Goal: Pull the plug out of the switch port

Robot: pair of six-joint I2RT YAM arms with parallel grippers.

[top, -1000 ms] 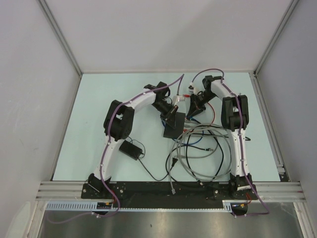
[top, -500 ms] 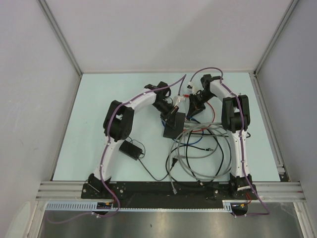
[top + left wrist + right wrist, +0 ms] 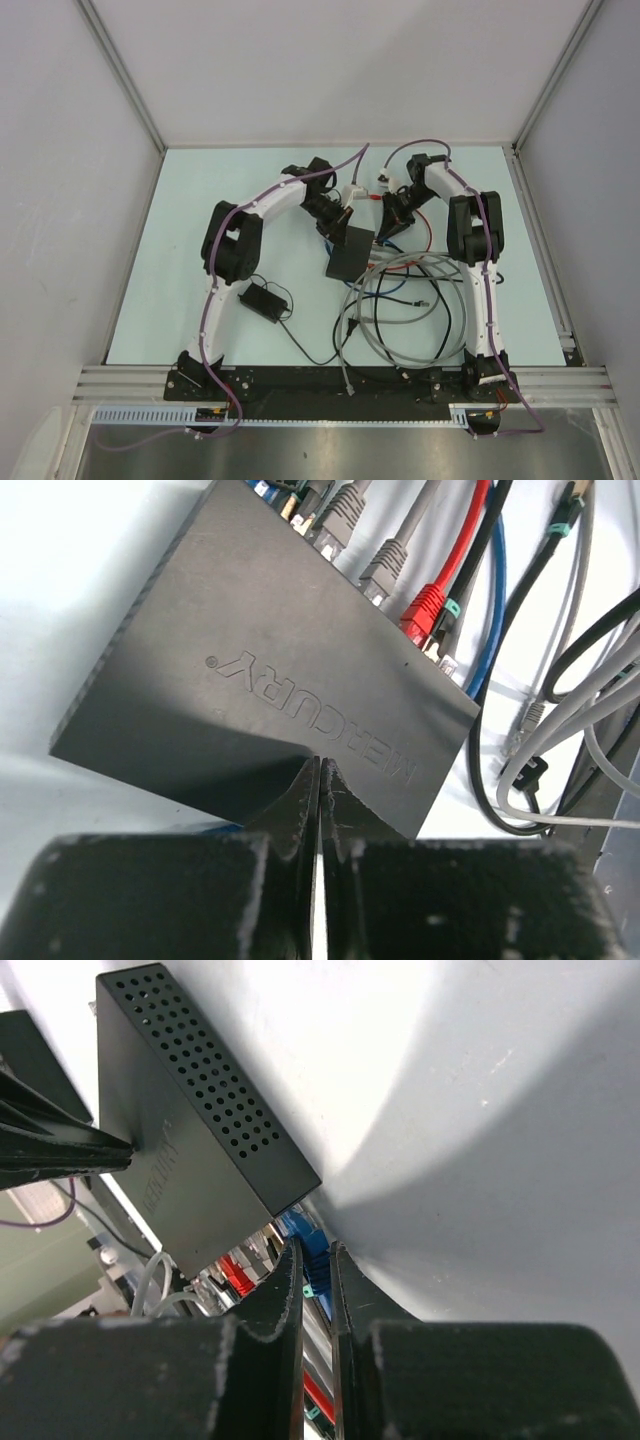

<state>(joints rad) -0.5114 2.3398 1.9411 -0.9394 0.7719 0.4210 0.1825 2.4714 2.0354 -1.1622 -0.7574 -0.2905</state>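
**Plug not yet out: you had both end effectors at the switch, pull not begun**

Closest to the near edge of the worktop (image 3: 190,200), the loose cables (image 3: 400,312) lay in a tangle right of centre. The power adapter (image 3: 263,299) sat left of centre, untouched and no part of this job.

Farther in, around the middle of the worktop, the switch (image 3: 350,254) lay flat. Its port side faced right, toward the cables. In your left wrist view the red plug (image 3: 425,605) and the grey plugs (image 3: 385,565) were seated in their ports, so nothing looked extracted.

Beyond that, on the switch's far side, your left end effector (image 3: 316,775) was clenched empty. Its tips were set against the plain top face near one edge, apparently to brace the box.

Your right end effector (image 3: 314,1256) was pinched to a thin slit at the far end of the port row, with the blue plug (image 3: 308,1234) showing right at its tips. I could not tell whether it truly gripped that plug or only sat against it.

My judgement: approach and bracing were done. Securing the plug, freeing it and drawing it clear of the port were all left.
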